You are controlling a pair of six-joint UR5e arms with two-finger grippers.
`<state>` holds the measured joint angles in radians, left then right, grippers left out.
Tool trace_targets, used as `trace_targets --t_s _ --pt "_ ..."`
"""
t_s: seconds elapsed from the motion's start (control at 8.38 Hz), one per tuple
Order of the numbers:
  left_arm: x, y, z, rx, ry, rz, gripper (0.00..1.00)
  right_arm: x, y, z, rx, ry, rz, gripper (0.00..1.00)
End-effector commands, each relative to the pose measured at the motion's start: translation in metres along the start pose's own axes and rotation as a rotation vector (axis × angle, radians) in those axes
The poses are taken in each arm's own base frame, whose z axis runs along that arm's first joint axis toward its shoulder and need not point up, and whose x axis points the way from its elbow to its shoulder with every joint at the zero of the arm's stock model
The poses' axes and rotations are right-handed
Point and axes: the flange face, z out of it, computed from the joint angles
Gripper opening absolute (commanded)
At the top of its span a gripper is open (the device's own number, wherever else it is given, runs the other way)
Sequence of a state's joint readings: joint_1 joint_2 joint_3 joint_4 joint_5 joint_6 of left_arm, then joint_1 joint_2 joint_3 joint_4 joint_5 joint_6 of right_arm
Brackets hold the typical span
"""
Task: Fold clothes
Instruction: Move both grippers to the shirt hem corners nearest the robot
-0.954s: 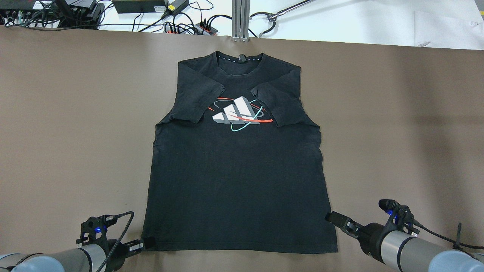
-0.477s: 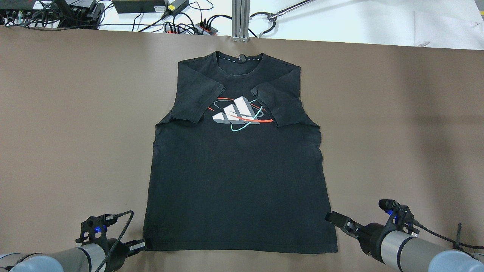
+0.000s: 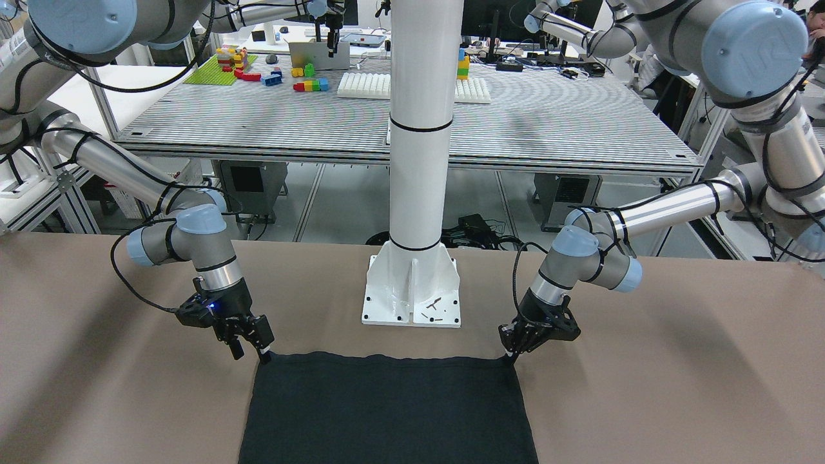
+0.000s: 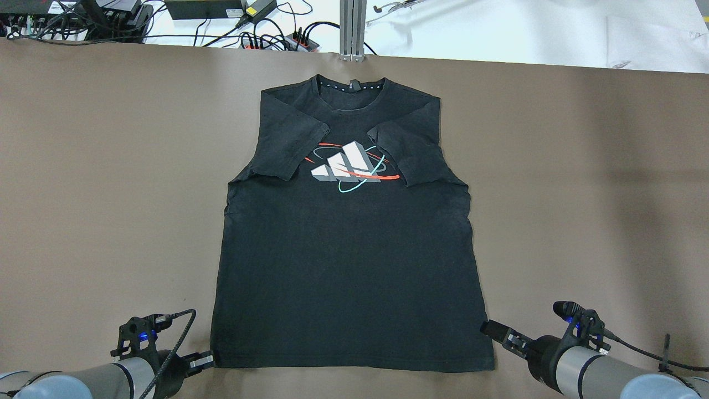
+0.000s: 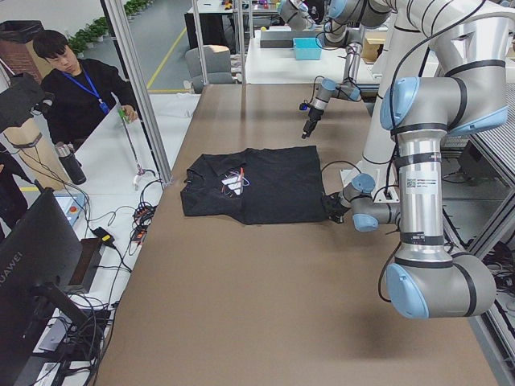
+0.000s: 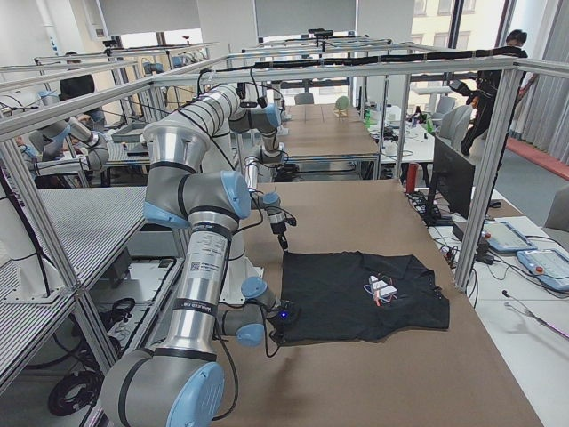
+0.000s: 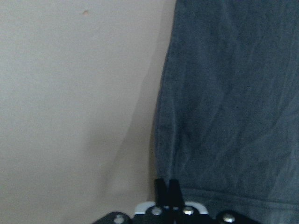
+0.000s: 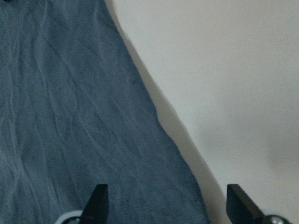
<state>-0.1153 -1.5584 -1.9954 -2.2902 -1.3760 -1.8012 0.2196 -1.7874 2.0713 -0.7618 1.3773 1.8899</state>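
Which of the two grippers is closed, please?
The left gripper: its fingers are pinched together on the black T-shirt's hem corner, whereas the right gripper's fingers stand wide apart.

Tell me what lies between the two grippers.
The black shirt: its lower part fills the stretch from the left gripper to the right gripper, in the overhead view.

The garment (image 4: 343,266) is matt black cloth, faintly creased; the table (image 4: 111,166) is smooth matt brown.

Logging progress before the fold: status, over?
Left gripper shut on shirt hem corner. Right gripper open, straddling opposite edge. Shirt flat, sleeves folded in. Nothing blocking.
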Motion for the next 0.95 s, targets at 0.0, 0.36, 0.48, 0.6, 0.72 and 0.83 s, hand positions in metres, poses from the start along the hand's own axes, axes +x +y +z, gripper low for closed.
trace_targets --t_s 0.0,0.36,0.48,0.6,0.72,0.83 --pt "0.001 0.0 0.0 -0.001 0.002 0.0 0.0 0.015 0.024 0.015 0.01 0.038 -0.041 0.82" --pt "0.001 0.001 -0.001 -0.002 0.003 0.0 0.0 0.018 0.041 0.019 0.016 0.05 -0.056 0.58" --pt "0.001 0.001 -0.001 -0.002 0.003 0.002 0.0 0.017 0.044 0.019 0.023 0.047 -0.061 0.57" --pt "0.001 0.001 -0.001 -0.002 0.003 0.002 0.0 0.015 0.046 0.02 0.021 0.042 -0.059 0.56" --pt "0.003 0.001 -0.001 -0.003 0.006 0.001 0.0 0.009 0.049 0.02 0.016 0.034 -0.057 0.47" --pt "0.008 0.002 -0.007 -0.008 0.019 -0.001 0.0 0.005 0.051 0.022 0.017 0.037 -0.058 0.29"
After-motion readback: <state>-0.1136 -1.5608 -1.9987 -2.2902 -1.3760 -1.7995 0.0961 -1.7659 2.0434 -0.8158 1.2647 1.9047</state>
